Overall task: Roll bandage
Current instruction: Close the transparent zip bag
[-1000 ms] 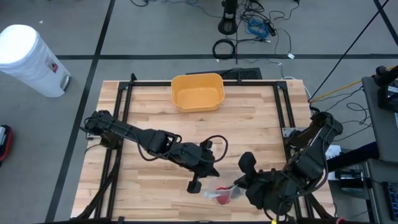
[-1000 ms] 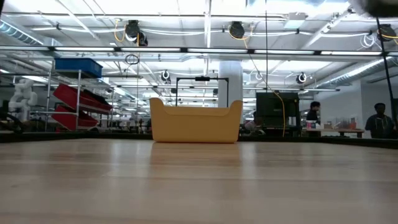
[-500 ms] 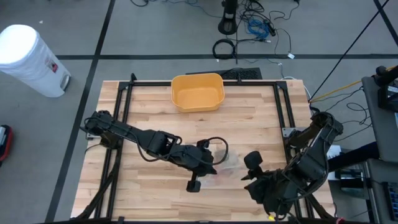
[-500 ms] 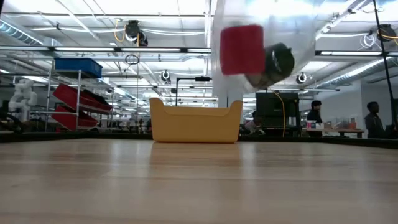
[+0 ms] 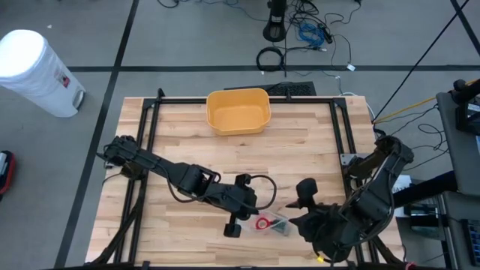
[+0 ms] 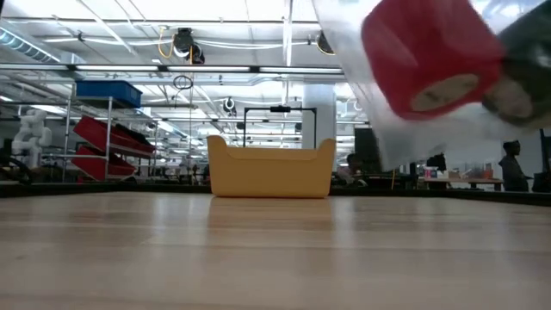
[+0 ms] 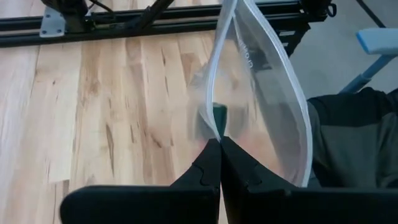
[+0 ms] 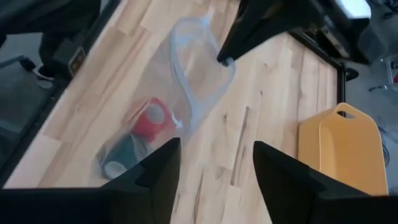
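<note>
near the table's front edge, your left gripper [image 7: 219,149] pinched the clear bag [image 8: 186,106] by its rim, red bandage roll [image 8: 148,118] inside, while your right gripper [image 8: 214,168] stood wide just beside it.

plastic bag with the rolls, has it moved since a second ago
Yes. The plastic bag, pinched by the left tool, now hangs slightly nearer the yellow bin and left of where the right tool held it.
</note>
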